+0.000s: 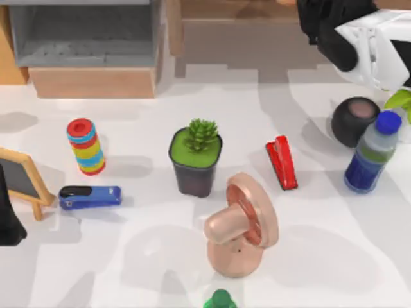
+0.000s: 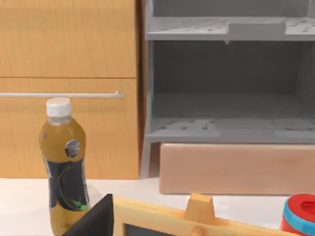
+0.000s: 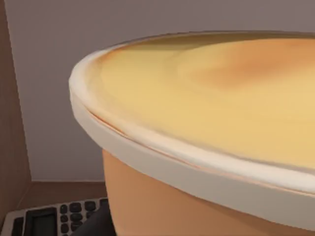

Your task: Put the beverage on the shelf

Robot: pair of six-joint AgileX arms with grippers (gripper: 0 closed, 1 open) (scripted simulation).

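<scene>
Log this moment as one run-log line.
blue-capped bottle: upright, table right | shelf: back left | right arm: back right | left arm: left edge

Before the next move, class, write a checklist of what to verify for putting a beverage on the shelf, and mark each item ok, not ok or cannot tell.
1. Beverage upright: the blue-capped bottle stands at the table's right. Ok.
2. Second drink located: the amber bottle stands upright by the wooden cabinet. Ok.
3. Shelf free: the grey shelf has bare boards. Ok.
4. Beverage in a gripper: cannot tell.
5. Neighbours: the dark ball sits close beside the blue-capped bottle. Not ok.
</scene>
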